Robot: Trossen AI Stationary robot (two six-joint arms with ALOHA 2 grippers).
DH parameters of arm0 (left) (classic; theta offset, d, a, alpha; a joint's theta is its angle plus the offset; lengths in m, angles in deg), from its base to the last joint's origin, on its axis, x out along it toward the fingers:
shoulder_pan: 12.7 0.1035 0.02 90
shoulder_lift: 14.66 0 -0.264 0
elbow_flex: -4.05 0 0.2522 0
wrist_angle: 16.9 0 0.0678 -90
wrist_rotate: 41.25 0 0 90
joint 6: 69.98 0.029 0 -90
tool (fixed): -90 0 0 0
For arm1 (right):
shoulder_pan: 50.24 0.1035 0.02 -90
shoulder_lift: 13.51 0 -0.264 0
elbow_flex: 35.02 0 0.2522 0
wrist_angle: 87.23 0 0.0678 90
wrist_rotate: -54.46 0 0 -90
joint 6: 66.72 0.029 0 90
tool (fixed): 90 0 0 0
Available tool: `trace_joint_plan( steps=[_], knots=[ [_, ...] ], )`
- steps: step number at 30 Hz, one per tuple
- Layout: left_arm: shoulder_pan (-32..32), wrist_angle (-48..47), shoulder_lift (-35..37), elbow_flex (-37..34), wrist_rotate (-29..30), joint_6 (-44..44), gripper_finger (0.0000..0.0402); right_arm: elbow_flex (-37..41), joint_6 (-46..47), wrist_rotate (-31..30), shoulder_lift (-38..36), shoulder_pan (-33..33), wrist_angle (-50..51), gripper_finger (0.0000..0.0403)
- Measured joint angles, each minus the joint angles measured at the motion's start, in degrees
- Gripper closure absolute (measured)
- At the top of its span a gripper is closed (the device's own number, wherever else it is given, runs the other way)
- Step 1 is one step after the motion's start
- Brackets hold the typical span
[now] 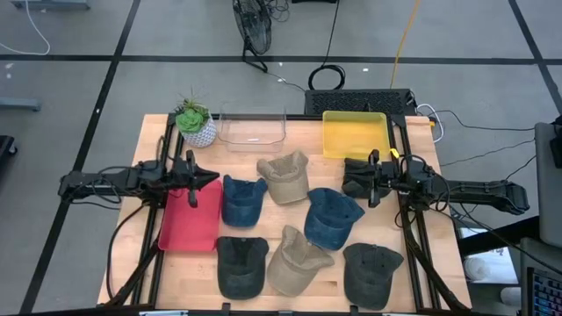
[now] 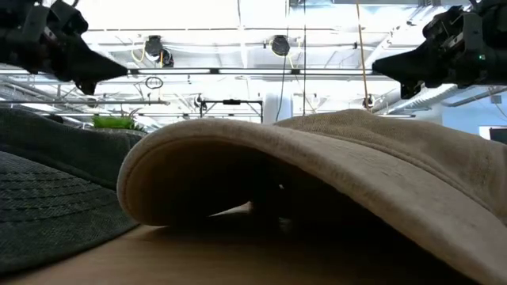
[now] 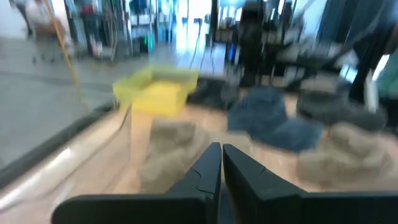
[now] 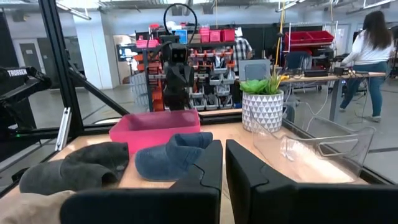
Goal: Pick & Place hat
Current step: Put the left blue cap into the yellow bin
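Several caps lie crown-up on the wooden table: two blue ones [image 1: 243, 200] [image 1: 332, 217], two tan ones [image 1: 285, 175] [image 1: 299, 262] and three dark ones [image 1: 241, 265] [image 1: 372, 274] [image 1: 358, 178]. My left gripper [image 1: 213, 178] [image 3: 221, 163] hovers shut over the red tray's far corner, pointing right. My right gripper [image 1: 349, 182] [image 4: 224, 163] hovers shut above the dark cap by the yellow tray, pointing left. In the low view both grippers [image 2: 119, 73] [image 2: 379, 66] hang well above the table, with a tan cap [image 2: 333, 166] filling the foreground.
A red tray [image 1: 190, 219] sits at the table's left, with a yellow tray [image 1: 355, 133] and a clear tray [image 1: 252, 129] along the far edge. A potted plant [image 1: 195, 123] stands at the far left corner. A person [image 4: 371, 56] works in the room beyond.
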Motion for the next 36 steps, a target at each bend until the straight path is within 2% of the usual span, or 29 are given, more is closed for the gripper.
trace_joint_plan(
  steps=[9,12,15,22,27,31,36],
  knots=[
    [0.0,-3.3,-13.6,12.4,0.4,2.9,0.0375,0.0,0.1,-0.1,0.0,0.0,-0.1,0.0403],
    [0.0,-7.3,-19.1,15.6,0.3,3.6,0.0367,0.0,0.1,-0.1,0.0,0.0,0.5,0.0403],
    [0.0,-10.2,-24.9,17.9,-1.4,3.1,0.0334,0.0,0.2,0.0,0.0,0.0,1.3,0.0403],
    [0.0,-10.5,-38.5,20.1,-11.5,1.9,0.023,0.0,0.2,0.0,0.0,0.0,2.0,0.0403],
    [0.0,-10.5,-47.0,21.3,-14.3,2.2,0.0192,0.0,0.2,0.0,0.0,0.0,2.0,0.0403],
    [0.0,-10.5,-51.8,21.9,-17.3,2.9,0.0192,0.0,0.2,0.0,0.0,0.0,2.3,0.0403],
    [0.0,-11.6,-56.0,21.9,-14.3,3.7,0.0233,0.0,0.2,0.0,0.0,0.0,2.4,0.0403]
  ],
)
